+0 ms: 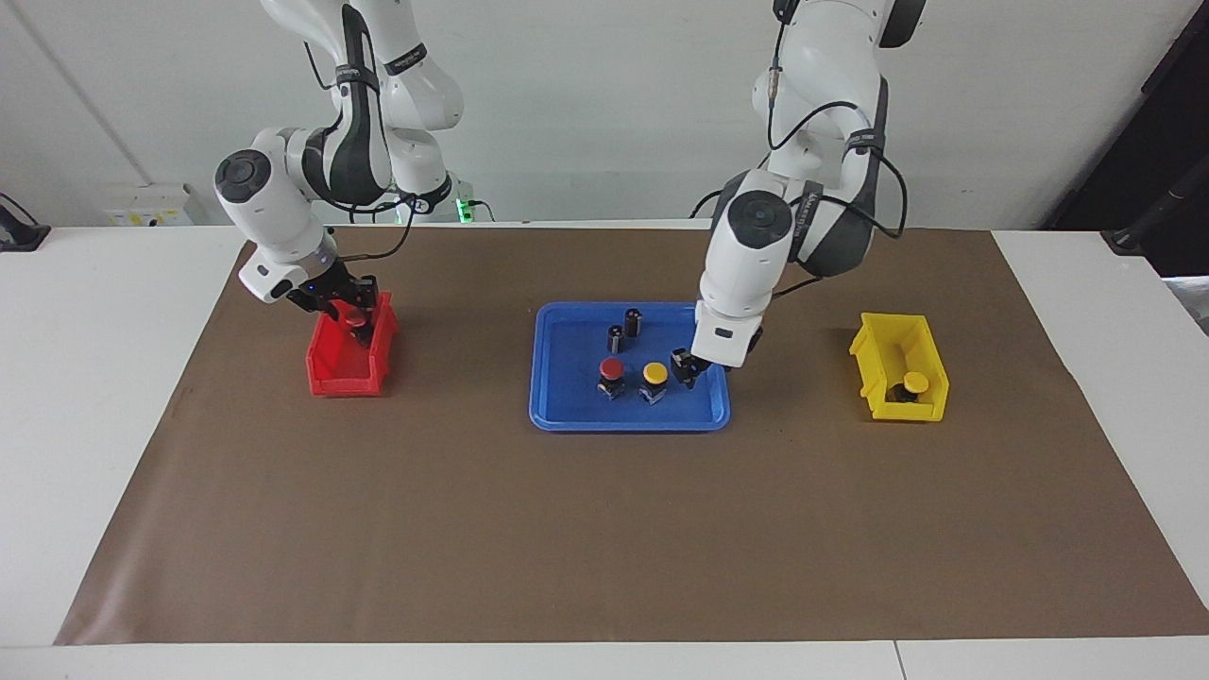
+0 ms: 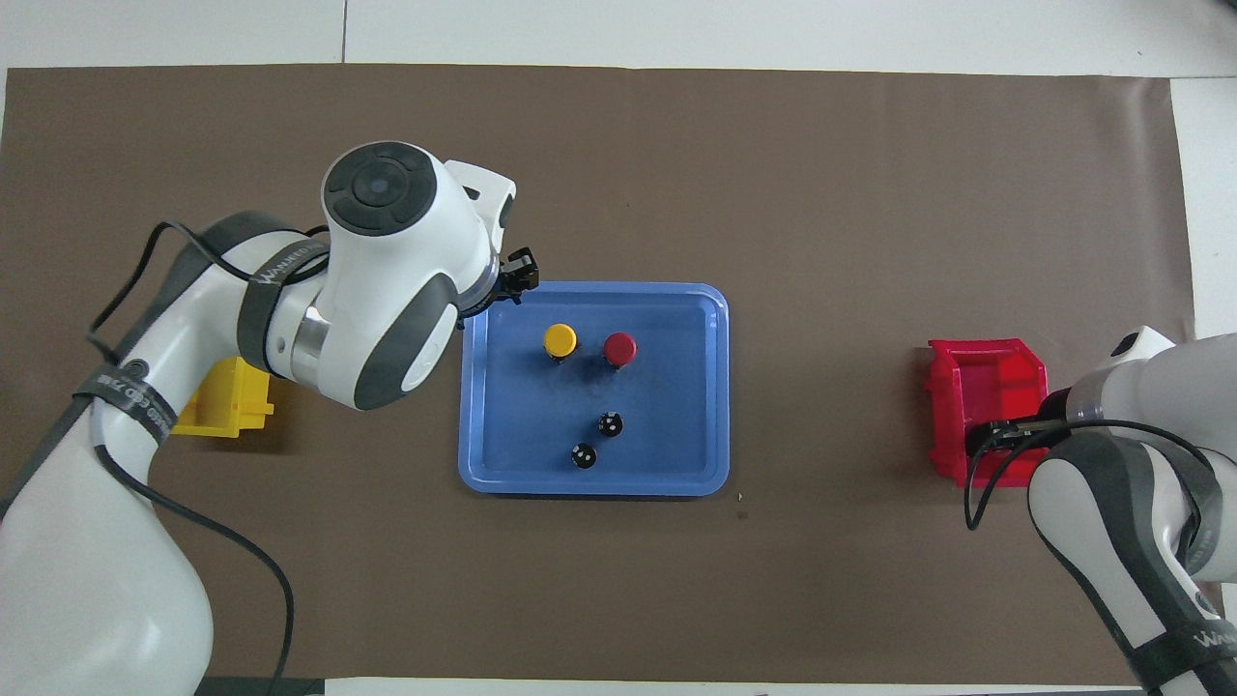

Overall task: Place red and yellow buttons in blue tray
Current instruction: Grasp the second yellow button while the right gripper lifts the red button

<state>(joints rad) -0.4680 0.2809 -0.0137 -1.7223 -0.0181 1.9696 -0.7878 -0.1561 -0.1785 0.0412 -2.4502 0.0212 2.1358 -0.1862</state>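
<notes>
Two of the four capped push-buttons already stand upright side by side in the flat blue plastic tray [image 1: 567, 416] with the low rim: a dark-bodied button with a round red cap [image 1: 611, 369] and its neighbour with a round yellow cap [image 1: 655, 374], the yellow one toward the left arm's end, set apart from each other so neither tips the other. Nearer the robots in the same tray stand two dark capless cylinders [image 1: 624, 327], close together and clear of the buttons; they take up room, so I judge later placements must land in the bare parts of the tray. The left pincer [image 1: 687, 366] hangs low over the tray's edge just beside the yellow-capped button, its fingers parted and empty, which suggests that button is released. A second yellow-capped button [image 1: 913, 382] sits in the small yellow plastic bin [image 1: 874, 345] toward the left arm's end of the counter, well apart from the tray, probably the left arm's next target. The right pincer [image 1: 351, 316] is over the small red plastic bin [image 1: 332, 382] at the other end, part open above the second red-capped button [image 1: 354, 319], which still rests in the bin. Brown paper [image 1: 472, 538] covers the counter between bins and tray, with nothing lying in either arm's path
</notes>
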